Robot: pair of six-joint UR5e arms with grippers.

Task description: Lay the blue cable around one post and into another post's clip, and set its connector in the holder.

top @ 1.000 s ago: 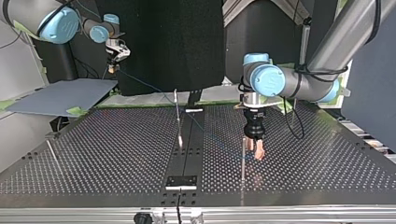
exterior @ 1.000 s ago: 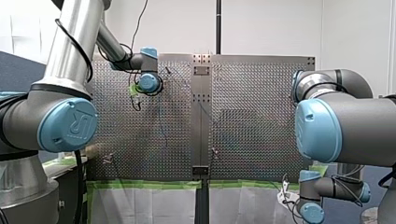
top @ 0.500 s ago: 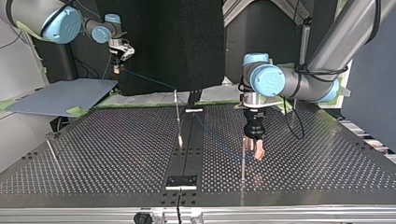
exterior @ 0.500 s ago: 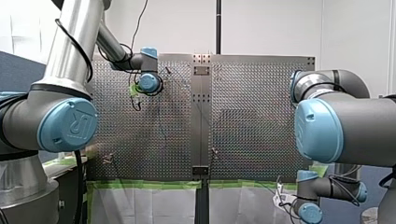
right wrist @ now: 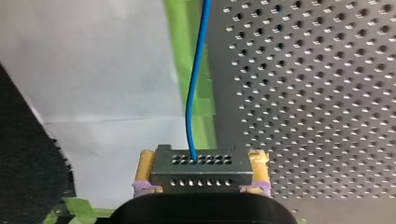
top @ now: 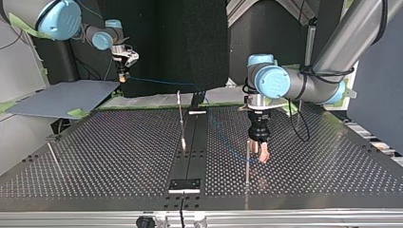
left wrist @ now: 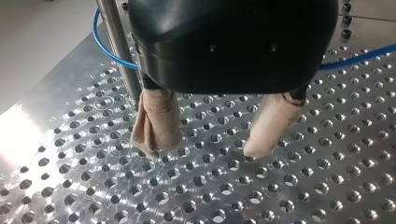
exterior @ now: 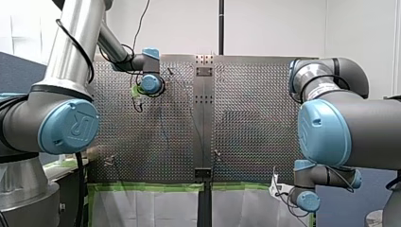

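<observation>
Perforated table (right wrist: 308, 93), connector (right wrist: 201, 171) clamped in right gripper (right wrist: 202, 161)

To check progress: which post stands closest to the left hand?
The post beside my left hand, blue cable curving behind it; the other posts stand apart.

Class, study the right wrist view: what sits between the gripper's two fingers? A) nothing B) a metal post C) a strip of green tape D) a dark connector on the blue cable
D: the right gripper is clamped on the connector, with the blue cable running out of it.
</observation>
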